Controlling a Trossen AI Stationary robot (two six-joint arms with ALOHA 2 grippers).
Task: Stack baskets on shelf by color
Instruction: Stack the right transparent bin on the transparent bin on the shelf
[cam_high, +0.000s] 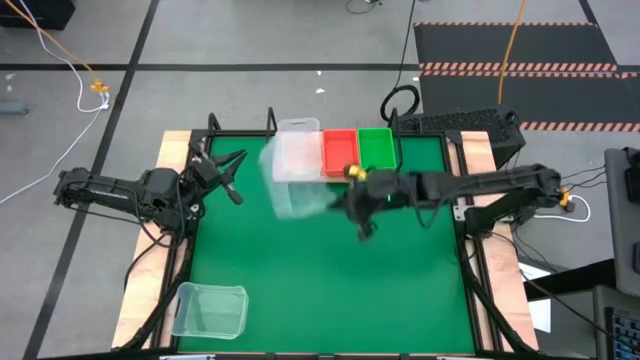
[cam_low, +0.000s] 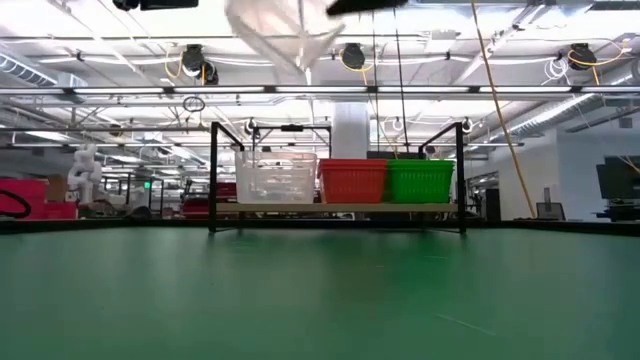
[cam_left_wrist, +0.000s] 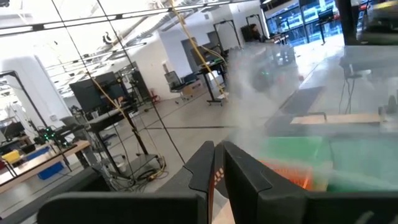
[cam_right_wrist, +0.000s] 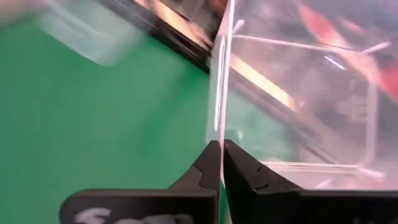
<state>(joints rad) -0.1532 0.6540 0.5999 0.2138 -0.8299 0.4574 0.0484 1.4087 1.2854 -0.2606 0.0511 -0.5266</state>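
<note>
The shelf (cam_high: 338, 172) stands at the table's far edge and holds a clear basket (cam_high: 297, 140), a red basket (cam_high: 338, 150) and a green basket (cam_high: 376, 148) side by side; they also show in the low view (cam_low: 352, 180). My right gripper (cam_high: 347, 200) is shut on another clear basket (cam_high: 290, 185), held in the air in front of the shelf's left part. A third clear basket (cam_high: 210, 308) rests on its bottom at the near left. My left gripper (cam_high: 233, 172) is shut and empty near the table's left edge, raised above the mat. My right gripper pinches one thin side wall of the clear basket at its rim (cam_right_wrist: 219, 127) between its two fingers (cam_right_wrist: 205, 165). It comes from the table's right side. The basket is lifted clear of the table and tilted, high in the low view (cam_low: 285, 30).
The green mat (cam_high: 330, 270) covers the table between wooden side strips. The shelf's black frame posts (cam_low: 213, 175) stand at its ends. A keyboard (cam_high: 455, 122) lies beyond the near right corner. Cables run on the floor around the table.
</note>
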